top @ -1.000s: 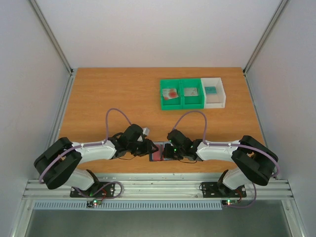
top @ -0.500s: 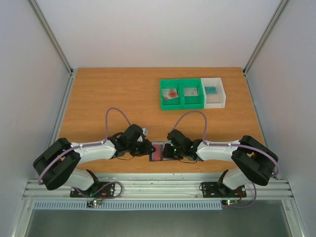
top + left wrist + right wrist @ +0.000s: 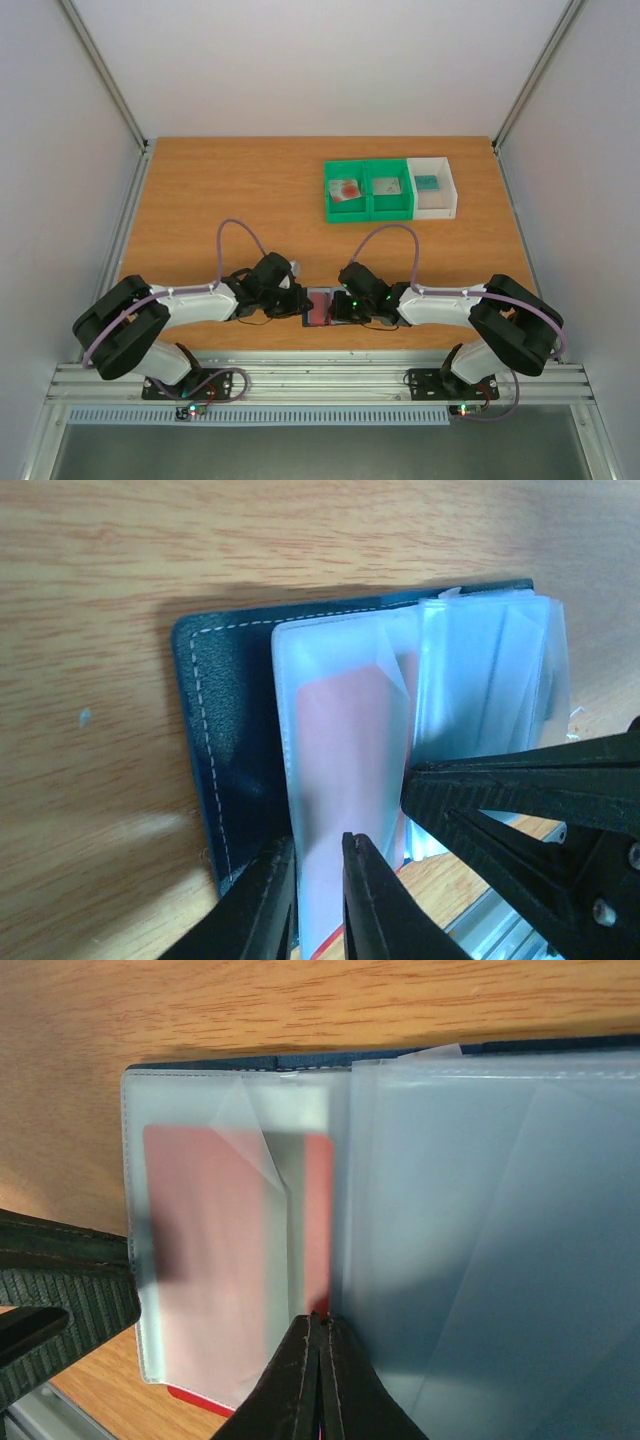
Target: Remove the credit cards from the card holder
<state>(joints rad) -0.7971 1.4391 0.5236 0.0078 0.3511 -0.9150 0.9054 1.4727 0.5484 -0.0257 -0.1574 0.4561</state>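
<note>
The wallet [image 3: 318, 306] lies open on the table [image 3: 220, 190] near its front edge, between the two grippers, a red card [image 3: 200, 1230] showing through a clear sleeve [image 3: 180, 1100]. The left gripper [image 3: 320, 848] has its fingers a narrow gap apart astride that sleeve's edge; I cannot tell whether they pinch it. The right gripper [image 3: 320, 1322] has its fingers pressed together, tips at the fold beside the card.

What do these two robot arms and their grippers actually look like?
The left arm and right arm each have smooth white shells between chunky black joints. A thin lavender cable loops above each one. Small green and red lights glow by the bases. The left gripper and right gripper are black, each with two slim, tapering fingers.
</note>
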